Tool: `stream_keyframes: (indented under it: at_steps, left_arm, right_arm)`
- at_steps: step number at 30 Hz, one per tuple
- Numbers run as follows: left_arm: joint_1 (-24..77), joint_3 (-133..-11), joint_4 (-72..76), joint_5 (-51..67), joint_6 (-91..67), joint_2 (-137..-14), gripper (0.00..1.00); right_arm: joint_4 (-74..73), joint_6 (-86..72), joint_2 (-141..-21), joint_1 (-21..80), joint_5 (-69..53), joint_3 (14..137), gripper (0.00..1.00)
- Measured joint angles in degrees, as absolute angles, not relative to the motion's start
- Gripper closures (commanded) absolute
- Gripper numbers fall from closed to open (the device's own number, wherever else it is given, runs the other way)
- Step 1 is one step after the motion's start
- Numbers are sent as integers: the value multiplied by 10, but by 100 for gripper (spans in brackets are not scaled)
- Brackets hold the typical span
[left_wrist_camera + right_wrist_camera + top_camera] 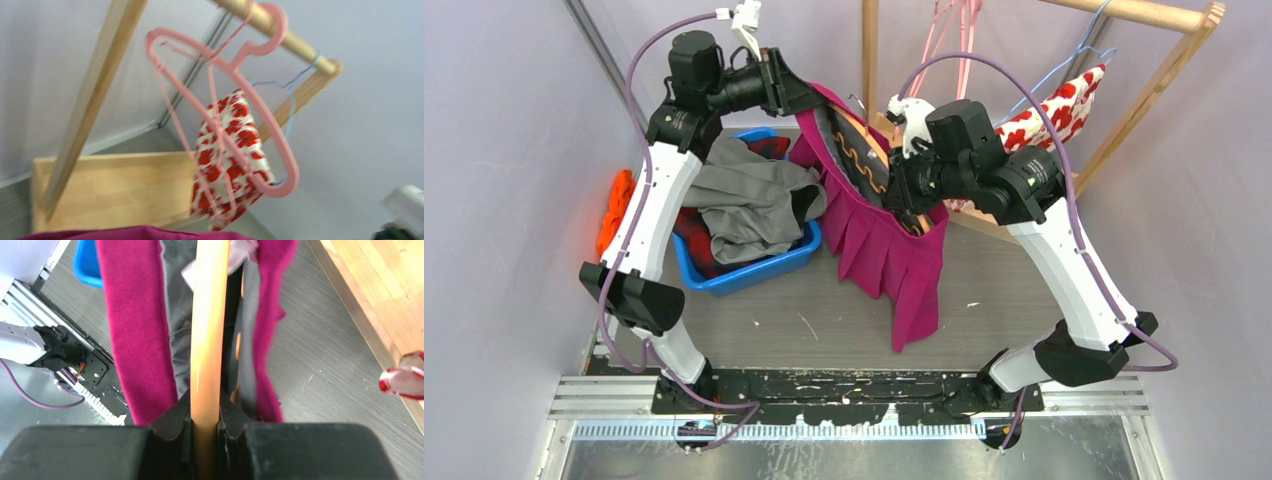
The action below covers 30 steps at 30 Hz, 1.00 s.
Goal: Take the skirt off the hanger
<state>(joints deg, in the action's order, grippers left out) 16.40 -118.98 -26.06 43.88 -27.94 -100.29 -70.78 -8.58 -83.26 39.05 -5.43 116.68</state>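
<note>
A magenta pleated skirt (894, 250) hangs in mid-air between my two arms, its hem trailing down to the table. Its waistband is stretched open, showing a dark lining. My right gripper (906, 190) is shut on the orange-tan hanger (207, 330), whose bar runs up between the jaws (205, 407), with skirt fabric (132, 330) on both sides of it. My left gripper (796, 92) is at the far upper edge of the waistband. Its fingers do not show in the left wrist view, where only a strip of the skirt (135, 234) lies along the bottom edge.
A blue bin (754, 270) with grey and red clothes stands left of the skirt; an orange cloth (616, 205) lies by the left wall. Behind, a wooden rack (1144, 80) carries a pink hanger (270, 130) and a red-and-white floral garment (230, 150).
</note>
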Motion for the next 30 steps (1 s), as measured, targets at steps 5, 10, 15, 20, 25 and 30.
stream_keyframes:
  at_steps: [5,10,15,20,25,30]
  left_arm:
    - [196,-1171,-192,475,-328,-968,60]
    - [229,-1170,-171,491,-326,-957,57]
    - [227,-1170,-211,481,-280,-957,48]
    - [227,-1172,-271,470,-225,-958,32]
    - [232,-1156,-350,444,-146,-952,28]
    - [267,-1106,-423,386,-83,-927,25]
  right_arm:
    - [-728,-85,-830,390,-54,1167,99]
    - [-756,-88,-830,390,-54,1167,99]
    - [-785,-90,-830,390,-53,1167,99]
    - [-785,-90,-830,390,-52,1167,99]
    - [-785,-89,-830,390,-49,1168,99]
    - [-786,-89,-832,390,-45,1173,99]
